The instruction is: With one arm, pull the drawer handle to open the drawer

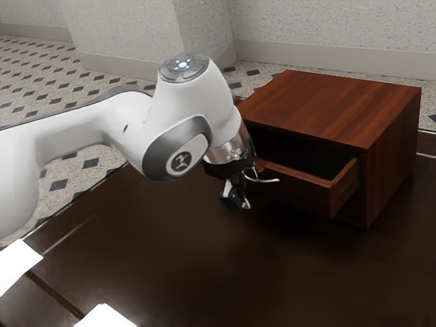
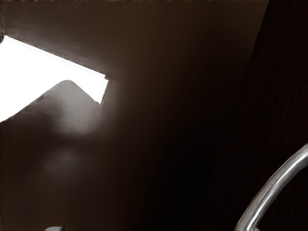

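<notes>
Drawer [image 1: 310,185] stands partly out of the cabinet [image 1: 340,112] at the table's [image 1: 170,272] far corner. The gripper [image 1: 235,196] is on the handle [image 1: 266,179]; whether the jaws are apart, I cannot tell. Pulling further probably needs no new hold on the handle first

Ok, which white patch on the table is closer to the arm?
The left-edge patch, just below the arm's white link in the exterior view; the bottom-edge patch lies apart.

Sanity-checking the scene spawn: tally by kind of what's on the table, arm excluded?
Cabinet: 1
Drawer, partly open: 1
Handle, metal: 1
White patches, flat on the table: 2
Total: 5
</notes>
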You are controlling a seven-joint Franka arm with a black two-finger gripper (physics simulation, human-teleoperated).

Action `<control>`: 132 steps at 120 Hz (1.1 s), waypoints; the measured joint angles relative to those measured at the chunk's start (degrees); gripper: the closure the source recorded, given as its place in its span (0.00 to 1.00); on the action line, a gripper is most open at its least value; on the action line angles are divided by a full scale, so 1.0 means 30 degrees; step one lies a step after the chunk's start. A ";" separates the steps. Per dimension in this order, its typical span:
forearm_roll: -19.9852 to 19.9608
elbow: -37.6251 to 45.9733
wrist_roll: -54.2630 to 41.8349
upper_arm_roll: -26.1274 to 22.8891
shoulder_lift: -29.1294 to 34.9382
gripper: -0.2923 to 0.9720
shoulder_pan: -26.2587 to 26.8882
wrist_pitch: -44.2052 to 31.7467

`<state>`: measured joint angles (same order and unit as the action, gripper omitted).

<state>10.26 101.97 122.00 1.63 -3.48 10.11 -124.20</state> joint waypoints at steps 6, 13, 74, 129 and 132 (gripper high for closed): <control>-0.0031 0.0312 -0.0023 -0.0023 0.0340 0.41 0.0003 0.0164; -0.0099 0.0685 -0.0090 -0.0004 0.0721 0.41 0.0057 0.0374; -0.0304 0.3036 -0.0784 0.0061 0.3339 0.41 0.0296 0.2504; -0.0331 0.3041 -0.1211 0.0096 0.3834 0.42 0.0227 0.3668; -0.0328 0.3016 -0.1225 0.0098 0.3845 0.42 0.0215 0.3700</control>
<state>9.27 111.02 118.32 1.93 8.05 10.75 -113.10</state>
